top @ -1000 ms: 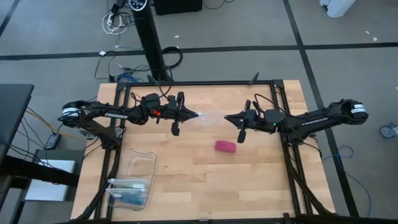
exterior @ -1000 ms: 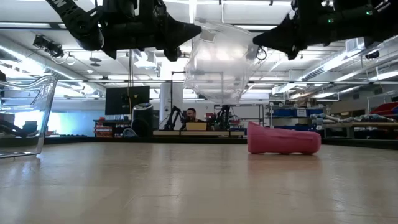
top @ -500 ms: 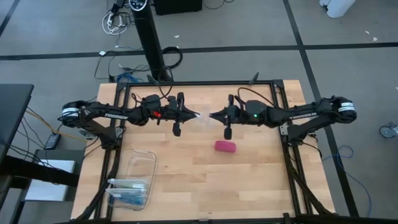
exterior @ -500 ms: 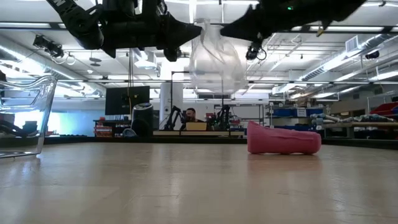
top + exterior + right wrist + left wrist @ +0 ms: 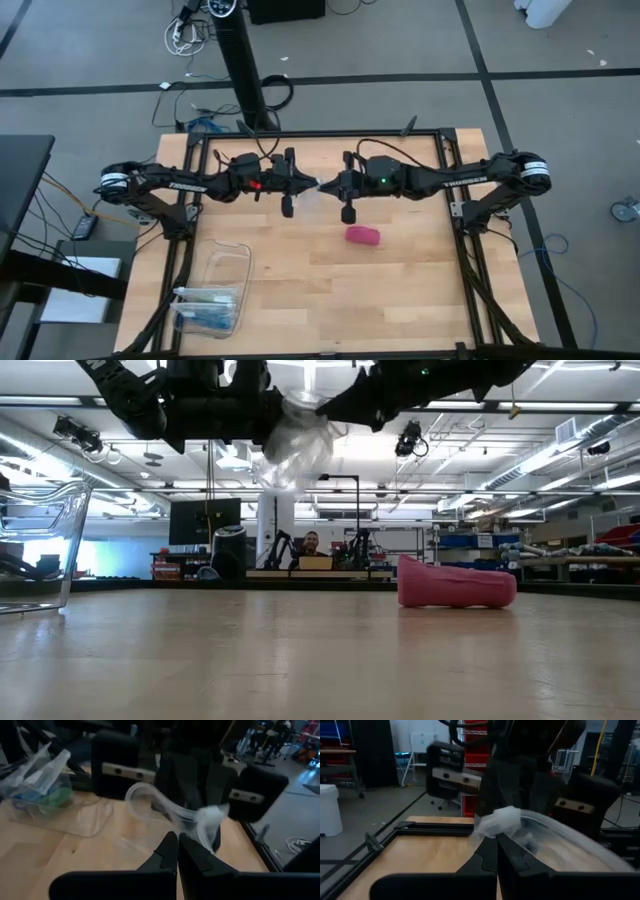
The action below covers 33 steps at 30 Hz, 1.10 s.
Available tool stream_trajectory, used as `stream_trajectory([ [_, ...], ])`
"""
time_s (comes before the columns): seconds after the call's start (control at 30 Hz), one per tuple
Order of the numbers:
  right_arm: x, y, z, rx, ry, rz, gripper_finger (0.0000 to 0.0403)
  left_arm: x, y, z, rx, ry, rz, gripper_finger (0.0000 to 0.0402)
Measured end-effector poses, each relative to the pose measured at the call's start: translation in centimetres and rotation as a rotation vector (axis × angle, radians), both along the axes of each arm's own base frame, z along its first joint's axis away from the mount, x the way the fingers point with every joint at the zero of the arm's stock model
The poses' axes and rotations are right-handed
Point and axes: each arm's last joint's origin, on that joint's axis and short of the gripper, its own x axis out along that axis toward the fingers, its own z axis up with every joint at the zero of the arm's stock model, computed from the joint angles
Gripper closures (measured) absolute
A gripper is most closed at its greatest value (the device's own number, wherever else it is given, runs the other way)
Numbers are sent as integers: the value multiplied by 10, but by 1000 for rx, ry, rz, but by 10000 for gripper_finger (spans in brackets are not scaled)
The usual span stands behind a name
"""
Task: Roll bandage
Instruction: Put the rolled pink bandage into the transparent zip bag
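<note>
Two dark robot arms reach toward each other above a light wooden table (image 5: 400, 290), meeting nose to nose over the middle of its far half. The left gripper (image 5: 313, 184) and the right gripper (image 5: 326, 185) each have their fingers pressed together on opposite edges of a clear plastic bag (image 5: 292, 448), which hangs crumpled between them, raised well off the wood. From the left wrist camera, the bag (image 5: 502, 822) shows as a bunched white knot pinched at the tips of the closed fingers, with the other arm's dark body close behind it. From the right wrist camera, the bag (image 5: 192, 820) loops out as a thin, clear curve from the closed fingertips.

The bandage (image 5: 363, 236), a small magenta-pink roll, lies on its side on the table near the centre, toward the right edge from the middle and nearer the front than the grippers. Neither gripper touches it. In the table-level view the bandage (image 5: 456, 585) rests flat on the wood, well below the lifted bag.

A clear plastic box (image 5: 215, 290) with blue contents sits near the front left corner.
</note>
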Motion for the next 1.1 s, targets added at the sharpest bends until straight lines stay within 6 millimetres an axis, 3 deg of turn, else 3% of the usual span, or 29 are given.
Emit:
stream_trajectory([
  [0.27,3,-5,3,0,8,3,403,3,1,-5,-4,16,1,401],
  [0.8,-38,9,5,104,296,-59,396,1,8,-5,33,-2,18,401],
  [0.93,-49,9,10,134,321,-82,374,1,8,-5,30,-2,9,401],
  [1.1,-64,11,13,164,375,-109,314,1,8,-5,35,5,6,401],
])
